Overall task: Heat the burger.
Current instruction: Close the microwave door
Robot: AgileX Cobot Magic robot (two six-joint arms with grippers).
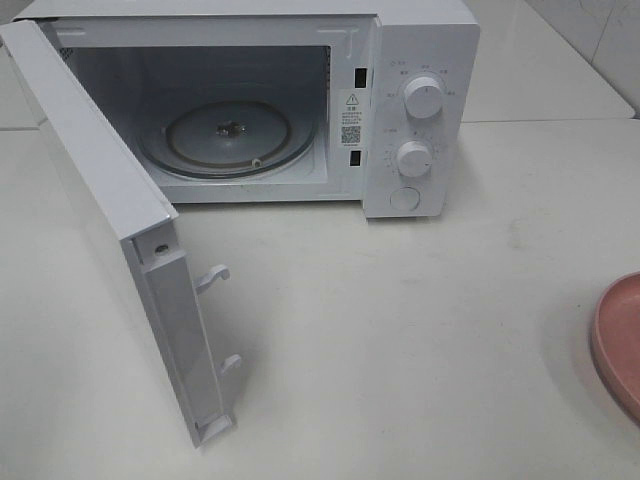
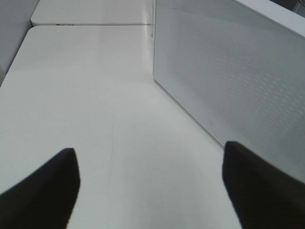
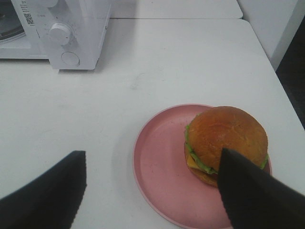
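The burger (image 3: pixel 226 138) has a golden-brown bun, green lettuce and yellow cheese, and sits on the right side of a pink plate (image 3: pixel 159 162). My right gripper (image 3: pixel 151 153) hovers open above the plate's near side, and one dark finger (image 3: pixel 252 191) covers the burger's near edge. The exterior high view shows only the plate's rim (image 1: pixel 618 340) at the right edge; the burger and both grippers are out of that view. My left gripper (image 2: pixel 150 147) is open over bare tabletop with nothing between its fingers.
The white microwave (image 1: pixel 420 60) stands at the back with its door (image 1: pixel 100 200) swung wide open to the left and a bare glass turntable (image 1: pixel 228 135) inside. A white dotted panel of the microwave (image 2: pixel 228 71) rises close beside my left gripper. Its knobs (image 3: pixel 62 33) show beyond the plate.
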